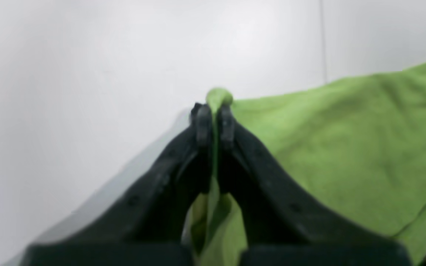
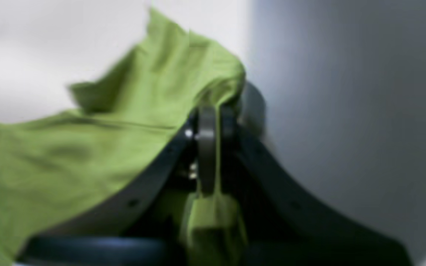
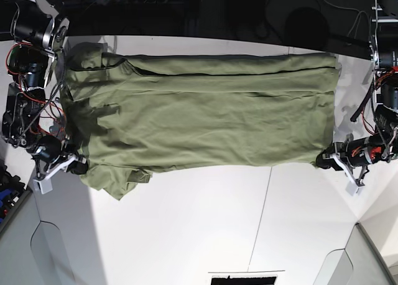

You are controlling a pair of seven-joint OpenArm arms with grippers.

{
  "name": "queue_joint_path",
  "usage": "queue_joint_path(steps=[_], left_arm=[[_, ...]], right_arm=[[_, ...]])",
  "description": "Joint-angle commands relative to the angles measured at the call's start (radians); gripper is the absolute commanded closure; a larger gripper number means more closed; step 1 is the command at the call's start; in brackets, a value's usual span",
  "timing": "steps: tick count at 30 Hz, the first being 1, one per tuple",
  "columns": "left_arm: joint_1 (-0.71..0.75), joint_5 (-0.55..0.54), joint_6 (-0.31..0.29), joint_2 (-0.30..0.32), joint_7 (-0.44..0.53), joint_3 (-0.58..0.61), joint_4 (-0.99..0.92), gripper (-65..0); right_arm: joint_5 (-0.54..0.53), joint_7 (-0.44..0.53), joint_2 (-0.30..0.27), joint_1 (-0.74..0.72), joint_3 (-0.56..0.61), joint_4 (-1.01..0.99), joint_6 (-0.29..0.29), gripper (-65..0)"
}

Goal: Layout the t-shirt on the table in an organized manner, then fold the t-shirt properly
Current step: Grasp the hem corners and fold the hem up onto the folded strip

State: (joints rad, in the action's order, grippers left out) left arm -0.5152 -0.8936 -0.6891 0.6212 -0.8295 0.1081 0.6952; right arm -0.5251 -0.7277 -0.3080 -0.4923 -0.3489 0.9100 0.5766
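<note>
Two grippers pinch the same t-shirt [image 3: 199,111], which lies spread across the far half of the table [image 3: 186,235], stretched sideways between them. At the table's left edge in the base view, the right gripper [image 3: 79,167] is clamped on the shirt's near corner by the sleeve end; its wrist view shows the fingers [image 2: 206,147] pressed together with a fold of green cloth bunched over their tips. The fabric runs flat toward the right edge, with a loose flap hanging off its near hem close to the left end. At the right edge, the left gripper [image 3: 323,159] is closed on the shirt's other near corner, a small nub of cloth poking out past its tips [image 1: 213,122].
</note>
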Motion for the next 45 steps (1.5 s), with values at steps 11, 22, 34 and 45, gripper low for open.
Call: queue_joint_path(steps=[11, 22, 34, 45], left_arm=[[0.096, -0.218, -0.009, 0.167, -0.2, -0.005, 0.238, 0.0], [0.28, -0.337, -0.009, 0.233, -0.315, -0.005, 0.415, 0.0], [0.388, -0.337, -0.009, 0.202, -0.304, -0.005, 0.47, 0.0], [0.388, -0.337, -0.009, 0.193, -0.296, -0.005, 0.47, -4.9]], right_arm=[[-0.221, -0.137, -0.145, 0.166, -0.003, 0.264, 0.015, 0.0], [-0.224, -0.137, -0.19, 0.383, -0.003, 0.446, 0.014, 0.0], [-0.128, -0.113, -0.188, 0.456, -0.005, 0.461, -0.005, -27.4], [-0.148, -0.047, -0.188, 0.415, -0.164, 0.472, -0.004, -31.7]])
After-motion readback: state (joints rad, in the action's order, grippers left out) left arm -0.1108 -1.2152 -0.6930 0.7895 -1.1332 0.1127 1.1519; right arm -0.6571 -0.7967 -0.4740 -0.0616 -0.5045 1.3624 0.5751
